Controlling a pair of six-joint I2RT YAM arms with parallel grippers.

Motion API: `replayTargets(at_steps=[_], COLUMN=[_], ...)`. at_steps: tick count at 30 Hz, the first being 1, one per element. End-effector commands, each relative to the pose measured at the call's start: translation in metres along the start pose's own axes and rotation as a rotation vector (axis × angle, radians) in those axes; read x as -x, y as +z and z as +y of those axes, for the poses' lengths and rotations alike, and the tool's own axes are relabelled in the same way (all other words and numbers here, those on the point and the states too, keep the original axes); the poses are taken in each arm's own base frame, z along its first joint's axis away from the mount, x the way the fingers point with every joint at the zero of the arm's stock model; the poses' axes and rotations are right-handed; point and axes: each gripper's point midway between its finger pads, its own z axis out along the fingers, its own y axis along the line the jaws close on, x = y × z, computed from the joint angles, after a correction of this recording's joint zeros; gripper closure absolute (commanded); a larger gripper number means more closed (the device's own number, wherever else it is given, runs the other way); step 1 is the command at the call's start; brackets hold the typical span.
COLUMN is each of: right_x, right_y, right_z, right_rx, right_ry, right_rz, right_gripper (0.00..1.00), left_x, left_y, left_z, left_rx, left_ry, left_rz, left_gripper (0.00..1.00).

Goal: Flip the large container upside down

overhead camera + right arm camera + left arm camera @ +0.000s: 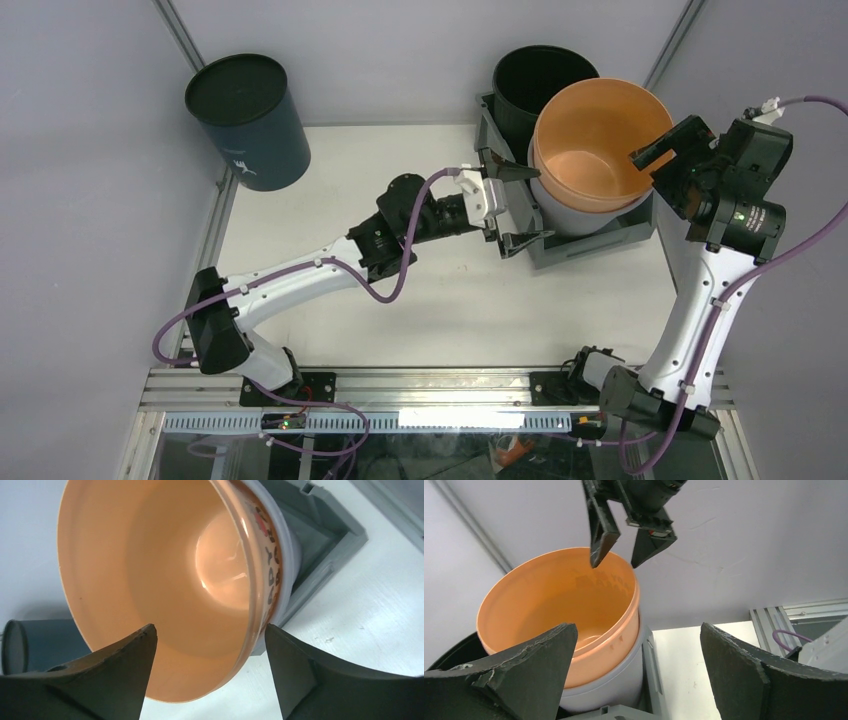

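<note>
The left claw [535, 205] has its jaws wide apart and clamped on nothing. It sits close to the left wall of the large container [600, 243], the big grey bin standing upright, open side up, on the table [450, 300] directly ahead of it. One finger lies by the far part of that wall and the other by the bin's near left corner; whether either touches the plastic cannot be told. From the left wrist camera, a bit of the bin's rim shows low between the two fingers [524, 675], with the buckets rising just beyond. Inside the bin, right in front of this claw, a pale grey bucket [580, 215] stands with an orange bucket [590, 130] nested in it, mouth up. A black bucket [525, 85] fills the bin's far left corner, just past the claw's farther finger. The right claw [648, 165] hangs at the orange bucket's right rim, across the bin from the left claw, with its jaws apart and holding nothing. One fingertip is over the inside of the bucket and the other outside it, so the rim runs between them unpinched. A dark round drum [250, 125] stands well away from both claws, in the table's far left corner.
</note>
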Motion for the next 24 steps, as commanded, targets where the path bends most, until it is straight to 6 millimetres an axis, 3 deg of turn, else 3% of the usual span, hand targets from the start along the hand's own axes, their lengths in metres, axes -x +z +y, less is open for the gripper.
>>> replayTargets(at_steps=[1, 6, 8, 11, 15, 18, 21, 24], right_x=[0.025, 0.026, 0.024, 0.024, 0.030, 0.033, 0.004, -0.018], right_y=[-0.020, -0.018, -0.016, -0.023, -0.051, -0.074, -0.087, -0.086], right_z=[0.000, -0.018, -0.021, -0.009, 0.032, 0.065, 0.111, 0.126], right_rx=[-0.048, -0.157, -0.174, -0.117, 0.084, 0.242, 0.538, 0.669], right_ry=[-0.078, -0.092, -0.090, -0.108, -0.263, -0.360, -0.514, -0.588], right_rz=[-0.129, -0.139, -0.127, -0.128, -0.190, -0.235, -0.164, -0.105], right_gripper=[0.18, 0.18, 0.20, 0.22, 0.23, 0.25, 0.28, 0.33], left_x=[0.038, 0.024, 0.006, -0.035, -0.084, -0.098, -0.108, -0.131], left_y=[-0.011, -0.030, -0.039, -0.049, -0.051, -0.044, -0.031, -0.017], left_z=[0.027, 0.080, 0.095, 0.107, 0.107, 0.101, 0.092, 0.083], left_rx=[0.160, 0.452, 0.505, 0.532, 0.514, 0.473, 0.414, 0.365], left_ry=[-0.037, -0.411, -0.565, -0.844, -1.107, -1.183, -1.292, -1.419], left_rz=[-0.063, 0.009, 0.029, 0.056, 0.098, 0.108, 0.121, 0.167], left_gripper=[0.01, 0.01, 0.01, 0.01, 0.01, 0.01, 0.01, 0.05])
